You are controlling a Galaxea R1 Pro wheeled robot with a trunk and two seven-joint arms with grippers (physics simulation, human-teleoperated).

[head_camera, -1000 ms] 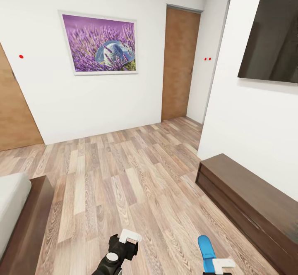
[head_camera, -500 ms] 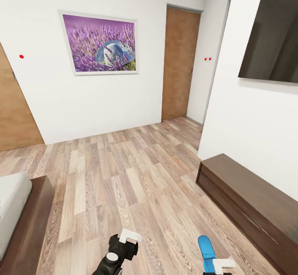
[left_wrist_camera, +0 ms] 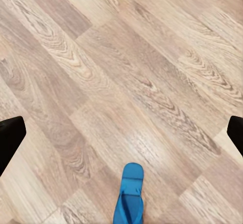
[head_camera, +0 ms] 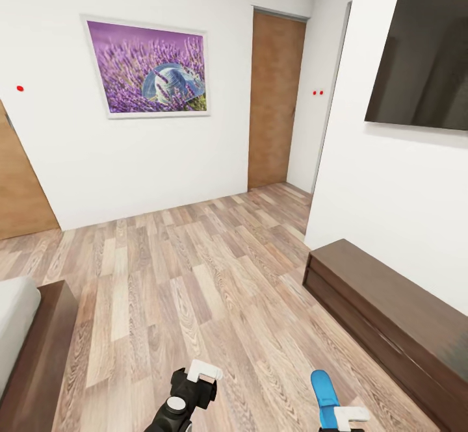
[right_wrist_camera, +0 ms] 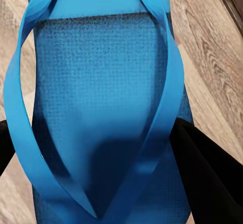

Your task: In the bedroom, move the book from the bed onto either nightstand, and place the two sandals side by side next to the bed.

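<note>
1. Blue foam-like rubber is how we read the sandal (right_wrist_camera: 101, 113) held in our right gripper (head_camera: 343, 419); its dark fingers (right_wrist_camera: 207, 173) sat against both edges of the sole, closed on it, with the V-strap facing the wrist camera.
2. We judged it light, flat and bendy, so it would likely droop or twist if held only at one end; gripping across the sole's width near the strap root seemed the soundest hold, since the thin strap alone would stretch.
3. Our left gripper (head_camera: 198, 380) hung empty with its jaws spread wide over the wood-plank floor (head_camera: 195, 276).
4. The second sandal (left_wrist_camera: 131, 196) lay flat on that floor below the left wrist, apart from both fingers.
5. A corner of the bed (head_camera: 19, 328) showed at the left, well apart from both sandals; the long dark bench (head_camera: 383, 308) stood along the right wall.
6. We saw neither the book nor a nightstand from here.
</note>
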